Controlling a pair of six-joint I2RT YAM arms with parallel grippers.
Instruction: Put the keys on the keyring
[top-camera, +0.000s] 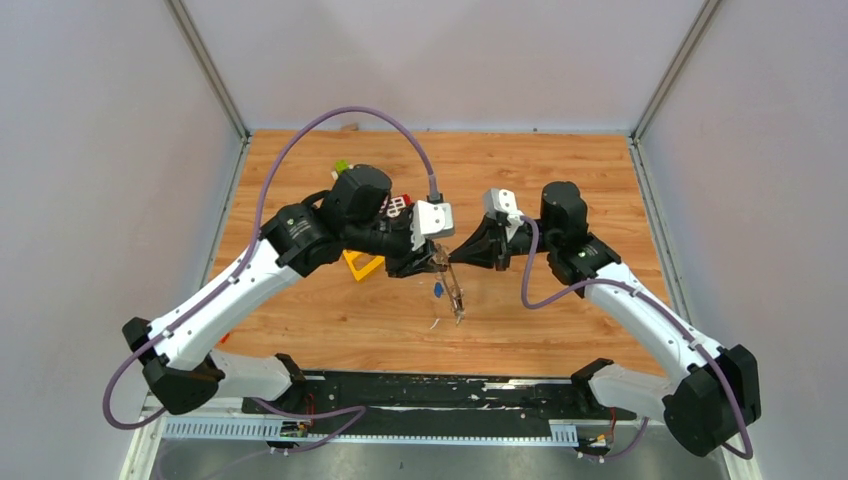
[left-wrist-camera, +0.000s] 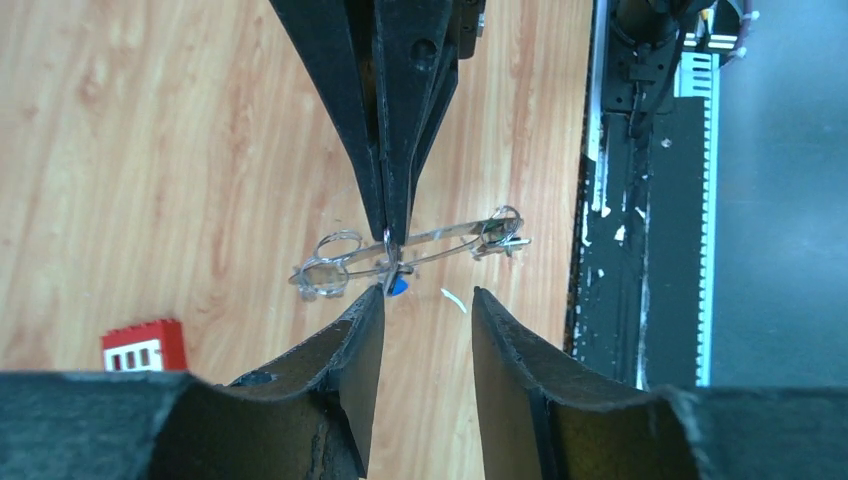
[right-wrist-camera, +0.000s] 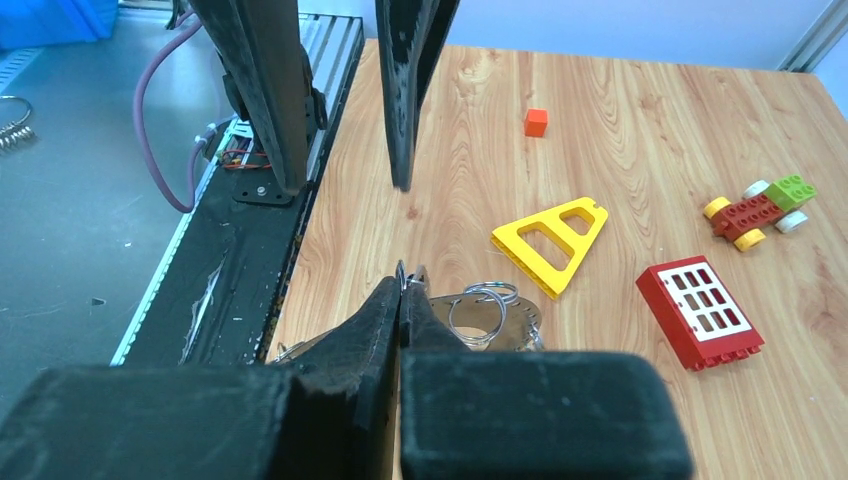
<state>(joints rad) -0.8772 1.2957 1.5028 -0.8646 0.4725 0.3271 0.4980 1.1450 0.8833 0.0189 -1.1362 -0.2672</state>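
Observation:
My right gripper (right-wrist-camera: 403, 280) is shut on the rim of the grey metal keyring (right-wrist-camera: 520, 322) and holds it above the table. Small wire rings hang on the keyring. In the left wrist view the keyring (left-wrist-camera: 440, 238) shows edge-on, pinched by the right gripper (left-wrist-camera: 388, 235) coming from above. My left gripper (left-wrist-camera: 425, 300) is open and empty, with its jaws just short of the keyring. A blue key head (left-wrist-camera: 398, 287) shows just below the keyring; I cannot tell whether it hangs or lies on the table. From above, both grippers meet at mid-table over the keyring (top-camera: 456, 293).
A yellow triangular block (right-wrist-camera: 550, 240), a red window brick (right-wrist-camera: 700, 310), a small orange block (right-wrist-camera: 536, 122) and a toy car (right-wrist-camera: 760, 205) lie on the wooden table to the left of the grippers. A white scrap (left-wrist-camera: 453, 298) lies near the black front rail (left-wrist-camera: 640, 200).

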